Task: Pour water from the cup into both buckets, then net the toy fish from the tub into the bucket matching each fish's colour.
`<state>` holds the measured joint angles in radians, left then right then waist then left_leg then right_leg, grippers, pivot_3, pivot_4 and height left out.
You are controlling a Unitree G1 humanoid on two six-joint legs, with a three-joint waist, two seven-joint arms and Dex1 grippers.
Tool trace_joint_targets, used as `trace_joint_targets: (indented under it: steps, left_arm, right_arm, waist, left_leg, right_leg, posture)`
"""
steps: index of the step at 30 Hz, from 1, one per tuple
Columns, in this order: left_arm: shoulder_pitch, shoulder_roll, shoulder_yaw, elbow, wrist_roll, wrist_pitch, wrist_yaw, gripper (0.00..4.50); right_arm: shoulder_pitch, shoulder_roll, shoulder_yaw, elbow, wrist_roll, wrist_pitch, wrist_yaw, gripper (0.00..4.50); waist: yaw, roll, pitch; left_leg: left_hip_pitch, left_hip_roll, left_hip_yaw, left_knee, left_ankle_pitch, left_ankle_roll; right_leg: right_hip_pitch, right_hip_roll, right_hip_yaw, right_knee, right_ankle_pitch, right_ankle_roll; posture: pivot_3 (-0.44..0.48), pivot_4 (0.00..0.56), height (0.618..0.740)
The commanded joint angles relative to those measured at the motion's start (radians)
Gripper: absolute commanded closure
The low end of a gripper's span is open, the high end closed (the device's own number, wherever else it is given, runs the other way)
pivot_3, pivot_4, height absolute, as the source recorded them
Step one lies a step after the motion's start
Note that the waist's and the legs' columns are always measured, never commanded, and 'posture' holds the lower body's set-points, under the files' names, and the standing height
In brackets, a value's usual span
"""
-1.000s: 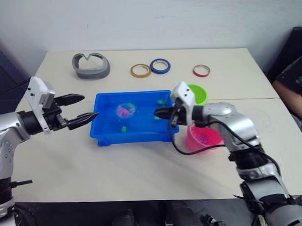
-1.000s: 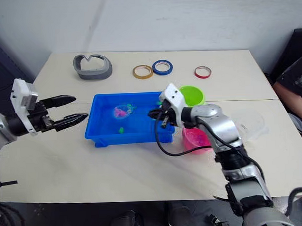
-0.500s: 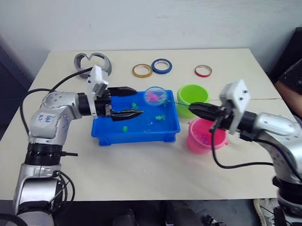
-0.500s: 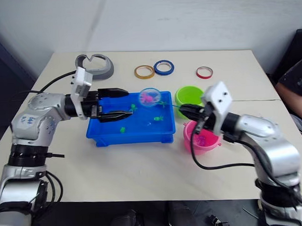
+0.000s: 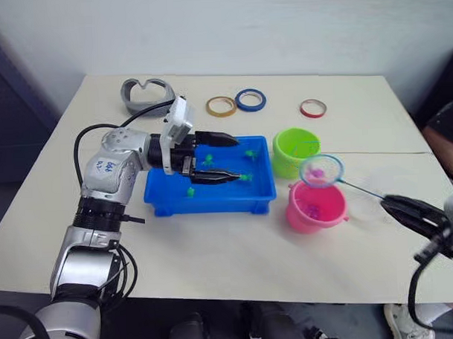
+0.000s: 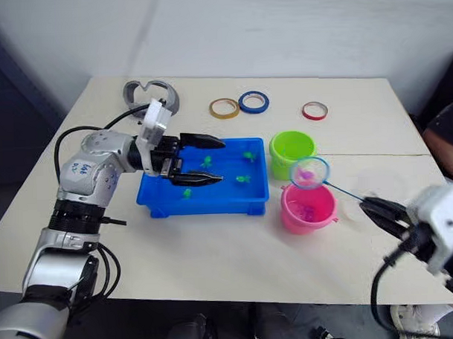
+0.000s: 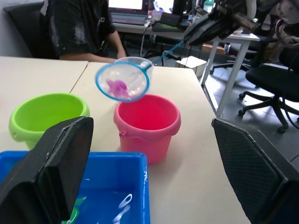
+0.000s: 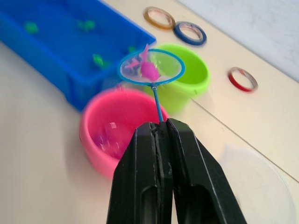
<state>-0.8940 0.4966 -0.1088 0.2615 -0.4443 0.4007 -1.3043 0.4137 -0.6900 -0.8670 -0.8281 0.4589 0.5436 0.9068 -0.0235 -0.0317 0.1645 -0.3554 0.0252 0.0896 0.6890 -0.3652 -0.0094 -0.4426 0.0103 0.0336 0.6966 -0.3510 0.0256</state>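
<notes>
Right gripper (image 8: 159, 128) is clamped tight on the thin handle of the net (image 8: 151, 67), and the right wrist view gives the best look: a pink fish (image 8: 148, 70) sits in the hoop, hanging over the far rim of the pink bucket (image 8: 110, 135), with more pink fish at that bucket's bottom. The head views cannot show that catch clearly; there the net's hoop (image 5: 320, 170) sits right of centre, between the green bucket (image 5: 296, 151) and the pink one. The left wrist view looks from the other side and adds a person in dark clothes (image 7: 77, 28) seated behind the table, plus office chairs (image 7: 275, 88) at the right edge.

Left gripper (image 5: 224, 156) is over the middle of the blue tub (image 5: 213, 201), fingers spread wide and holding nothing; green fish (image 5: 250, 153) are scattered in the tub around and beneath its fingers. Its arm crosses the tub's left end.

The clear cup (image 8: 254, 184) stands at the lower right of the right wrist view, partly behind the gripper's fingers. Along the top of the head views lie a grey curved object (image 5: 147, 94) and yellow (image 5: 220, 106), blue (image 5: 250, 99) and red tape rings (image 5: 312, 108).
</notes>
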Motion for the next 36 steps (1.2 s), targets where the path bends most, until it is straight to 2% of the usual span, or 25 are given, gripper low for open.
trace_joint_targets:
  steps: [1,6,10,16,22,25,29,33,36]
  left_arm:
    - [-0.030,-0.017,0.001,0.009,0.008,-0.024,-0.011,0.07]
    - [-0.031,-0.019,0.006,0.020,0.016,-0.035,-0.013,0.07]
    - [-0.031,-0.012,0.013,0.026,0.021,-0.043,-0.011,0.07]
    - [-0.023,0.001,0.023,0.025,0.025,-0.049,0.002,0.07]
    - [-0.018,0.011,0.033,0.030,0.026,-0.057,0.015,0.07]
    - [-0.014,0.013,0.034,0.032,0.029,-0.060,0.014,0.07]
    - [-0.005,0.012,0.028,0.027,0.032,-0.066,0.013,0.07]
    - [-0.008,0.012,0.025,0.039,0.037,-0.075,0.009,0.07]
    - [-0.017,0.022,0.028,0.068,0.054,-0.093,0.010,0.07]
  right_arm:
    - [0.071,0.018,0.007,0.055,-0.222,-0.377,0.023,4.50]
    - [0.123,-0.019,0.074,0.210,-0.529,-0.900,-0.020,4.50]
    - [0.108,-0.080,0.043,0.379,-0.778,-1.292,-0.159,4.50]
    - [0.027,-0.123,-0.012,0.485,-0.915,-1.549,-0.332,4.50]
    - [0.052,-0.146,-0.033,0.535,-0.976,-1.659,-0.394,4.50]
    - [0.022,-0.141,-0.053,0.519,-1.010,-1.652,-0.429,4.50]
    - [0.009,-0.162,-0.019,0.498,-1.007,-1.596,-0.422,4.50]
    - [-0.008,-0.183,0.018,0.458,-0.984,-1.533,-0.405,4.50]
    - [-0.032,-0.185,0.050,0.434,-0.857,-1.330,-0.359,4.50]
  waist:
    - [-0.005,0.000,0.000]
    - [-0.009,0.000,0.000]
    - [-0.004,0.000,0.000]
    - [-0.006,0.000,0.000]
    - [-0.004,0.000,0.000]
    - [-0.007,0.000,0.000]
    - [-0.008,0.000,0.000]
    - [-0.007,0.000,0.000]
    - [-0.007,0.000,0.000]
  left_leg:
    - [0.000,0.000,0.000,0.000,0.000,0.000]
    - [0.005,0.000,0.002,0.000,0.000,0.000]
    - [0.004,0.000,0.003,0.000,0.000,0.000]
    - [0.005,0.000,0.003,0.000,0.000,0.000]
    - [0.005,0.000,0.004,0.000,0.000,0.000]
    - [0.005,0.000,0.004,0.000,0.000,0.000]
    - [0.008,0.000,0.005,0.000,0.000,0.000]
    - [0.019,0.000,0.005,-0.005,0.001,-0.001]
    - [0.020,0.000,0.005,-0.005,0.001,-0.001]
  right_leg:
    - [0.000,0.000,0.001,0.000,0.000,0.000]
    - [0.003,0.001,0.003,0.001,0.001,0.001]
    - [0.003,0.001,0.004,0.000,0.001,0.001]
    - [0.003,0.001,0.004,0.001,0.001,0.001]
    - [0.003,0.001,0.004,0.001,0.001,0.001]
    - [0.003,0.001,0.004,0.001,0.001,0.001]
    - [0.005,0.001,0.005,0.002,0.001,0.001]
    - [0.016,0.002,0.005,-0.002,0.000,0.000]
    - [0.016,0.002,0.005,-0.001,0.000,0.000]
  posture:
    - [0.000,0.150,0.740]
    - [0.000,0.150,0.740]
    - [0.000,0.150,0.740]
    - [0.000,0.150,0.740]
    - [0.000,0.150,0.740]
    - [0.000,0.150,0.740]
    - [0.000,0.150,0.740]
    - [0.000,0.150,0.740]
    - [0.000,0.150,0.740]
